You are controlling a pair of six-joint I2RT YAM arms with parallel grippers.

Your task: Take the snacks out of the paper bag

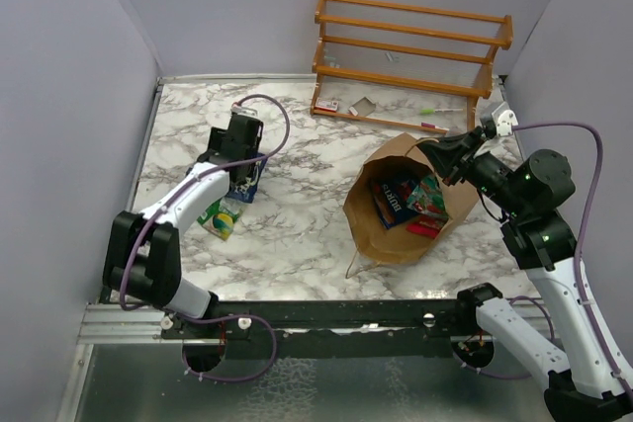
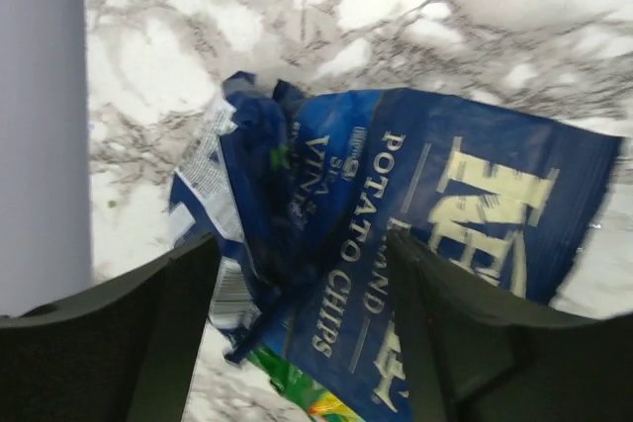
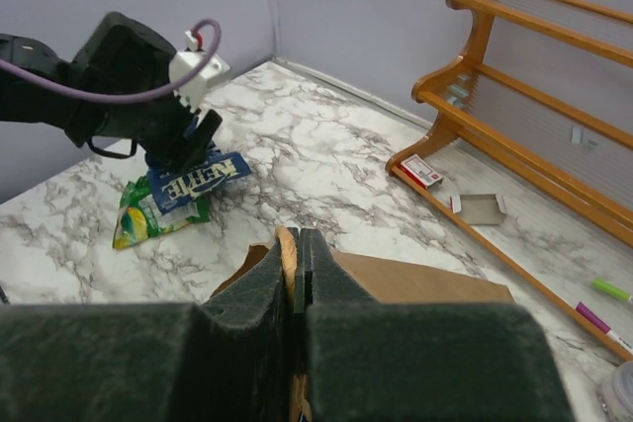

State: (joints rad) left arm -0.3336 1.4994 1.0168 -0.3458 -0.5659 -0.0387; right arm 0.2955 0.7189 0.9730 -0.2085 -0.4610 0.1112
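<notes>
Observe the left gripper (image 1: 244, 173) at the table's left side, fingers (image 2: 168, 323) spread wide on either side of the dark blue packet (image 2: 445, 195), clamping nothing. Treat that packet as set down: crinkled glossy foil with white lettering, resting on the marble-pattern table (image 1: 297, 234) and overlapping the green-yellow packet (image 1: 220, 217) beneath. Judge the placement deliberate: well apart from the paper bag (image 1: 396, 239), keeping unloaded snacks out of the working area. Observe the right gripper (image 3: 297, 239) fully closed on the bag's upper rim, pinching a thin edge of stiff brown kraft paper. Read this grip as a brace, holding the mouth open with the contents exposed from above. Locate the bag at centre-right, string handle (image 1: 352, 266) trailing at its near edge. Count at least 3 packets inside: a second dark blue packet (image 1: 394, 200), a teal-red packet (image 1: 432, 195), a small red packet (image 1: 423, 229). Expect slippery, easily crumpled film; pinch at a sealed edge. Disregard the orange wooden rack (image 1: 415, 46) at the far wall and the scraps (image 1: 361, 106) on its base.
</notes>
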